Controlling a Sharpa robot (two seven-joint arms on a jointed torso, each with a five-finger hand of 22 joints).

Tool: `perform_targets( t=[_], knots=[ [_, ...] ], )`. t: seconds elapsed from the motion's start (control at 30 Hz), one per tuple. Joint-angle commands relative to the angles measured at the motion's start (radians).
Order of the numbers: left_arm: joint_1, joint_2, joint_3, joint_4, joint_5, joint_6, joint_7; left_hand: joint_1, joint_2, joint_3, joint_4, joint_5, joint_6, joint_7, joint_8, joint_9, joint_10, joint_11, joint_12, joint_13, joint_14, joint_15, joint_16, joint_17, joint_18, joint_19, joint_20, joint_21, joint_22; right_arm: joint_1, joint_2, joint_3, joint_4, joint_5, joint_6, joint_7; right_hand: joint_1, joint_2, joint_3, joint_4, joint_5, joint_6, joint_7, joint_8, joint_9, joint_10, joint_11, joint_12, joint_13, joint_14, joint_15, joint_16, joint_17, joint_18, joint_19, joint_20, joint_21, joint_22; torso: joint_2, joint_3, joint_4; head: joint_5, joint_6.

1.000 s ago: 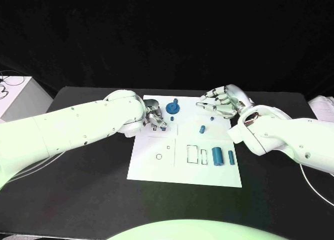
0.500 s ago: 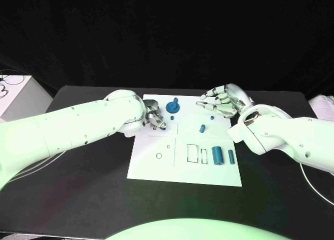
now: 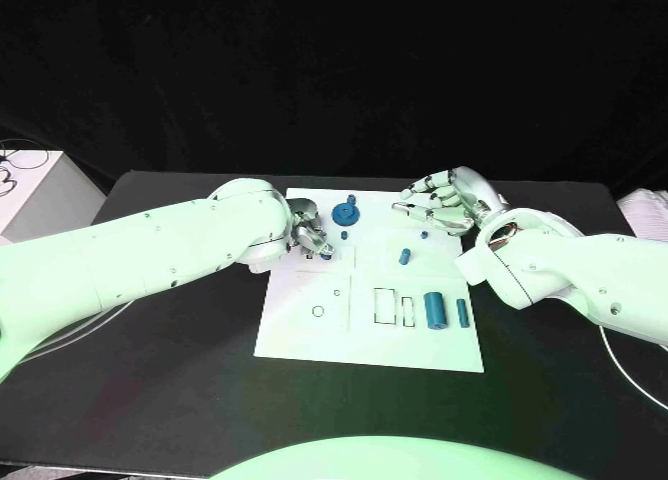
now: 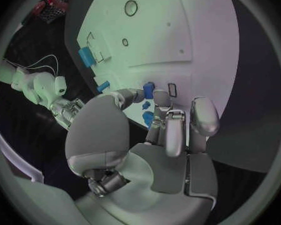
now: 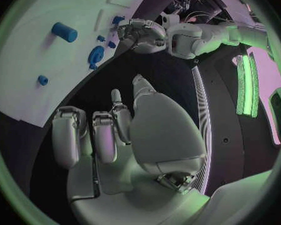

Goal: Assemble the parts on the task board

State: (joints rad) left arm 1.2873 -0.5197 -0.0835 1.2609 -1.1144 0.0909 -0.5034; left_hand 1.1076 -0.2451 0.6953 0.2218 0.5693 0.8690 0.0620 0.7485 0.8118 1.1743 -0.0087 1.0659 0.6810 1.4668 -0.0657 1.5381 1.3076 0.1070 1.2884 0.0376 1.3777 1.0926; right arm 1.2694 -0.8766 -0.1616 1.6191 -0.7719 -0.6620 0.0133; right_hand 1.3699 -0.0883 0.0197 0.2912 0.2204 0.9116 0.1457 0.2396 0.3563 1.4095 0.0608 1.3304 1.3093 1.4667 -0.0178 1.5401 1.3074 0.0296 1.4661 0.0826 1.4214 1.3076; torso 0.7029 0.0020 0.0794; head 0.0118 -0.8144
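A black table (image 3: 161, 350) is seen against a dark backdrop, with the white task board (image 3: 370, 340) lying flat at its middle. The left hand (image 3: 308, 240) is held over the board's far left corner, fingers curled down close together around small blue parts (image 3: 326, 256); in the left wrist view the fingertips (image 4: 160, 99) are seen pressed beside a small blue piece (image 4: 148, 89), with the other blue pieces lying on the board clear of the fingers, though whether the first is actually gripped cannot be told. The right hand (image 3: 447, 203) is held at the board's far right corner, fingers curled inward with nothing seen in them; the right wrist view shows the same hand (image 5: 115, 135) with its fingers bent and a dark gap below. A round blue gear-like part (image 3: 346, 213) sits on the board's far edge between the two hands. A small blue peg (image 3: 403, 258) lies near the board's middle, and a larger blue cylinder (image 3: 437, 311) with a thinner blue bar (image 3: 463, 314) just beside it rests toward the right edge. Against the earlier frames, almost nothing is altered: both hands remain at their corners, and the parts are unmoved.
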Motion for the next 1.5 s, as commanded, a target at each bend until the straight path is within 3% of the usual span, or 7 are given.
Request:
perform_targets(
  t=[0.03,0.8,1.0,1.3,1.5],
  knots=[
    [-0.001,0.006,-0.001,-0.004,0.000,0.031,0.000,-0.002,0.009,0.249,-0.252,0.004,0.008,0.002,0.002,0.001,-0.004,-0.004,-0.001,-0.001,0.085,-0.007,0.003,0.207,-0.005,0.007,0.002,0.004,0.000,-0.001,0.001,0.000,0.000,-0.003,0.011,0.005,0.004,0.004,-0.005,-0.001,0.002,-0.006,-0.002,0.002,-0.001,-0.006,-0.001,-0.004,0.084,0.086,0.003,-0.007,0.193,0.010,0.042,0.004,-0.006,0.143,0.000,0.0005,-0.0005,0.001,-0.001],
    [0.000,0.052,-0.002,-0.046,0.005,0.087,-0.006,-0.005,0.009,0.248,-0.251,0.002,0.007,0.003,0.001,0.002,-0.004,-0.004,-0.001,-0.003,0.085,-0.007,0.003,0.207,-0.006,0.008,0.002,0.004,0.001,-0.001,0.005,0.000,-0.001,-0.002,0.013,0.005,0.003,0.006,-0.005,-0.002,0.003,-0.007,-0.002,0.003,-0.002,-0.007,-0.001,-0.004,0.083,0.086,0.002,-0.008,0.192,0.011,0.042,0.004,-0.009,0.142,0.000,0.0006,-0.0005,-0.006,-0.013],
    [0.000,0.050,-0.002,-0.048,0.010,0.075,-0.005,-0.023,0.012,0.217,-0.239,-0.014,0.000,0.002,0.002,0.008,-0.001,-0.003,-0.002,-0.003,0.085,-0.004,0.002,0.206,-0.005,0.002,0.004,-0.002,-0.007,-0.001,0.005,0.000,-0.002,-0.001,0.013,0.006,0.003,0.006,-0.005,-0.002,0.004,-0.007,-0.002,0.003,-0.002,-0.009,-0.001,-0.007,0.081,0.086,0.002,-0.009,0.190,0.012,0.040,0.004,-0.012,0.139,0.000,0.0001,0.0007,-0.009,-0.014],
    [-0.001,0.037,-0.002,-0.039,0.011,0.068,-0.003,-0.058,0.013,0.094,-0.187,-0.031,-0.018,-0.014,0.001,0.020,-0.004,-0.012,-0.006,-0.012,0.079,-0.008,-0.007,0.192,-0.002,-0.008,0.002,-0.023,-0.029,-0.001,0.004,0.000,-0.002,0.001,0.015,0.007,0.002,0.006,-0.006,-0.002,0.004,-0.008,-0.002,0.003,-0.003,-0.013,-0.001,-0.014,0.076,0.084,0.002,-0.013,0.183,0.014,0.037,0.004,-0.021,0.132,-0.001,-0.0003,0.0008,-0.010,-0.010],
    [-0.001,0.023,-0.001,-0.027,0.011,0.062,-0.003,-0.096,0.005,-0.017,-0.113,-0.034,-0.003,-0.012,-0.020,0.005,-0.013,-0.009,-0.001,-0.012,0.077,-0.007,-0.010,0.188,-0.001,-0.012,0.003,-0.036,-0.044,-0.001,0.003,0.000,-0.002,0.003,0.015,0.008,0.002,0.006,-0.006,-0.002,0.004,-0.009,-0.002,0.003,-0.003,-0.016,-0.001,-0.018,0.073,0.083,0.002,-0.015,0.180,0.015,0.035,0.004,-0.025,0.130,-0.001,-0.0012,0.0002,-0.013,-0.010]
  ],
)
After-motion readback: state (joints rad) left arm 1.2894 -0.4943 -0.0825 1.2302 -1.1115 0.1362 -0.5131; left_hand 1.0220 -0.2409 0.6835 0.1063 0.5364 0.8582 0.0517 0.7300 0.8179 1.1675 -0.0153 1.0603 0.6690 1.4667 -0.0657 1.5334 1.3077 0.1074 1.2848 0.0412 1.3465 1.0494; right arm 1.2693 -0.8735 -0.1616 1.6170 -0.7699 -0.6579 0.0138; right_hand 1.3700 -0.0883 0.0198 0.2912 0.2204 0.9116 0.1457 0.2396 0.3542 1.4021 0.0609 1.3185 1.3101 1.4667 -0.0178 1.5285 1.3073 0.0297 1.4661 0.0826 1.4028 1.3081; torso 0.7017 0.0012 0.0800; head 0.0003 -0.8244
